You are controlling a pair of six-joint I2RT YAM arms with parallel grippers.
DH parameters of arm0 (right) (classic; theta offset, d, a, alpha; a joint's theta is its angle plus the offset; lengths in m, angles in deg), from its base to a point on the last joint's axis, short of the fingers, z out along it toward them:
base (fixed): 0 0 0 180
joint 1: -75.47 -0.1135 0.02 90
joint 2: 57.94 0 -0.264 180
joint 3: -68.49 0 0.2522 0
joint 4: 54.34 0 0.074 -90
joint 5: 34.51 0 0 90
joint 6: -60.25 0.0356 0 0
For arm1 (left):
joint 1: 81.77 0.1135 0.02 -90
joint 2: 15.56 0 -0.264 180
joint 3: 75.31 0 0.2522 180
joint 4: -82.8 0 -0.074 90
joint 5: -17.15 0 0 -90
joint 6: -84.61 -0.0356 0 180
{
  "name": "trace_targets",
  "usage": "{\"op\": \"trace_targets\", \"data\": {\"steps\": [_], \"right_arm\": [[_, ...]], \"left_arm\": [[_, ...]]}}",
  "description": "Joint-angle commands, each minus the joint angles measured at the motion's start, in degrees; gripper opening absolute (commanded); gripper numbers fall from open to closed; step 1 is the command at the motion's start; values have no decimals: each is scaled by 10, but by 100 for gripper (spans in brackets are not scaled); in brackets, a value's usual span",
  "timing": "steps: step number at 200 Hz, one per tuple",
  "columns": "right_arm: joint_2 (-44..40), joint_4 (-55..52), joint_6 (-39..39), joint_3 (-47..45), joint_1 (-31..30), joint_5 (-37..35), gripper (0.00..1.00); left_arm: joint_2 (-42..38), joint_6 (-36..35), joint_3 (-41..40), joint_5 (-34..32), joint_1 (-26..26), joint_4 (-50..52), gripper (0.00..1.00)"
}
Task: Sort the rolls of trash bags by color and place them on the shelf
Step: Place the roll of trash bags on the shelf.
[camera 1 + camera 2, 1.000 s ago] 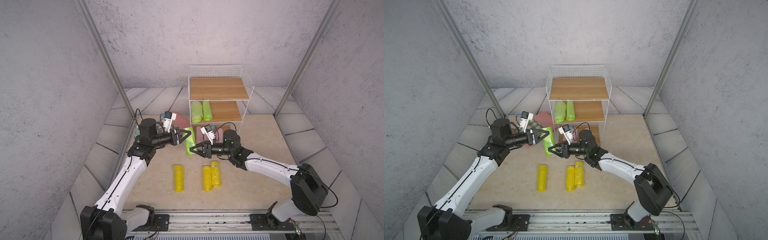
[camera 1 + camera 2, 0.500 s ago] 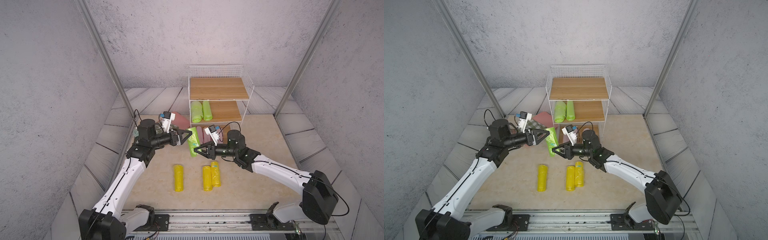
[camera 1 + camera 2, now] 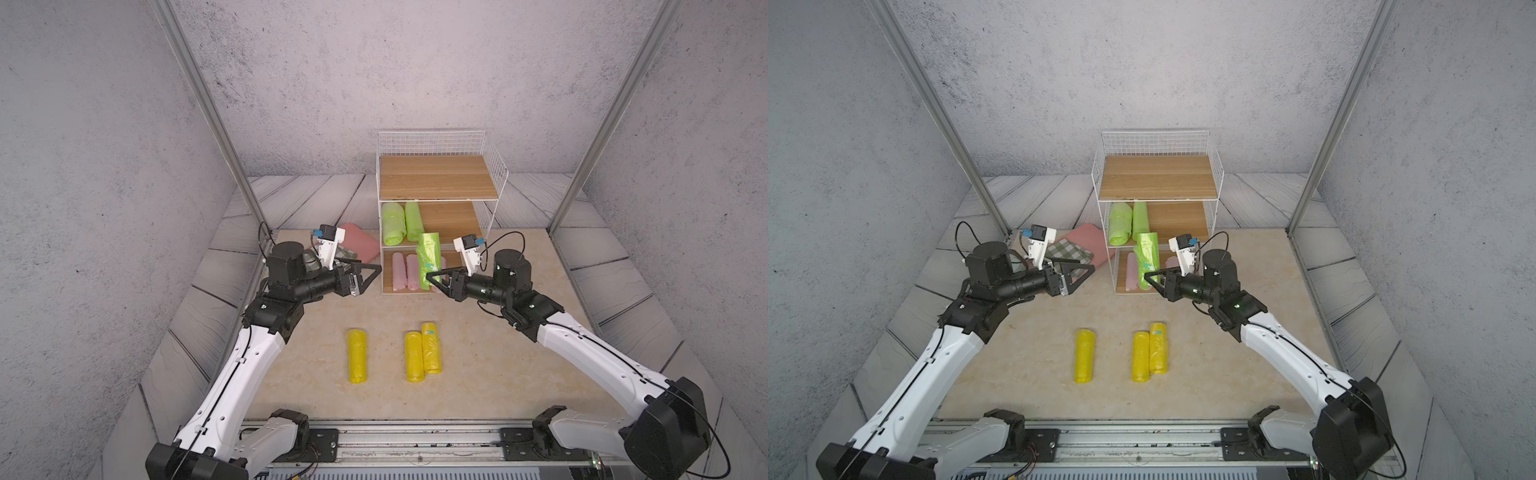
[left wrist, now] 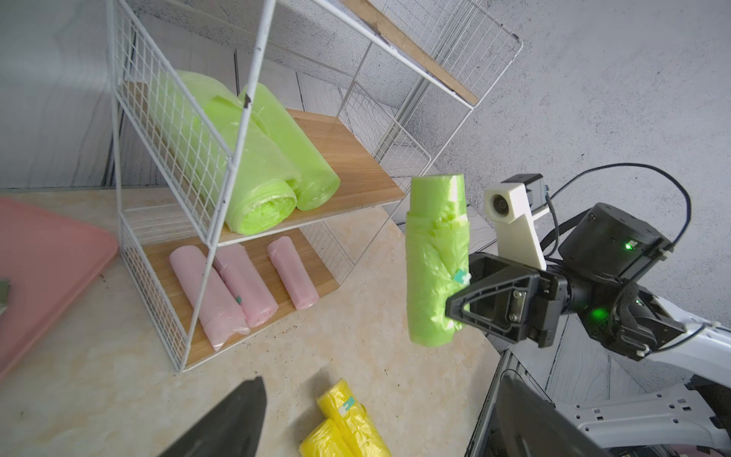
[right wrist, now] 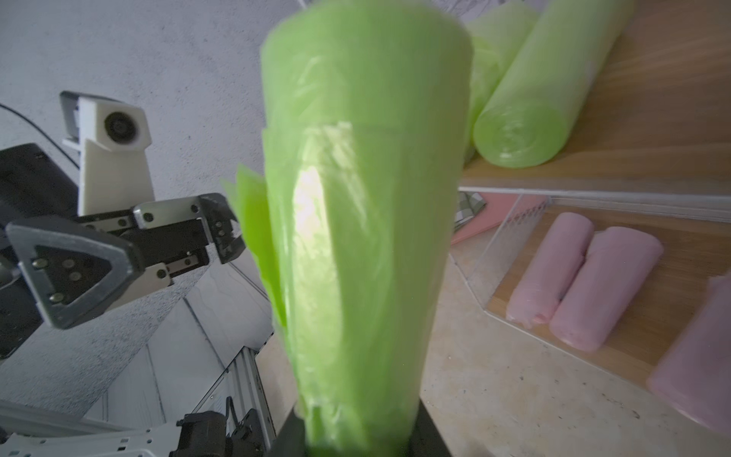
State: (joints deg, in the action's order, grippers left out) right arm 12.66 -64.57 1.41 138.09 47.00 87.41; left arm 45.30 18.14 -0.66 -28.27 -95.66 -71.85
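My right gripper (image 3: 432, 279) is clamped on the lower end of a light green roll (image 3: 428, 257) and holds it upright just in front of the shelf (image 3: 436, 183), level with its two lower tiers. My left gripper (image 3: 365, 277) hangs off the shelf's left front corner, jaws spread wide, gripping nothing. Two green rolls (image 3: 392, 222) lie on the shelf's middle board and three pink rolls (image 4: 245, 283) on its bottom board. Three yellow rolls (image 3: 358, 355) lie on the table well in front of the shelf.
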Motion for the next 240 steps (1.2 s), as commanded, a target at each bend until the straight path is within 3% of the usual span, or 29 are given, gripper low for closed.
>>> {"op": "trace_targets", "data": {"steps": [1,94,146,240], "right_arm": [[-19,-43,-21,28,24,-23,0],[97,-121,24,170,77,-40,3],[152,-77,84,201,77,-55,5],[226,-40,118,259,78,-72,10]], "left_arm": [[-14,-24,17,-9,4,27,97],[-39,-96,4,-73,3,121,97],[-49,-99,-32,-70,2,120,97],[-62,-126,-60,-103,-2,149,97]]}}
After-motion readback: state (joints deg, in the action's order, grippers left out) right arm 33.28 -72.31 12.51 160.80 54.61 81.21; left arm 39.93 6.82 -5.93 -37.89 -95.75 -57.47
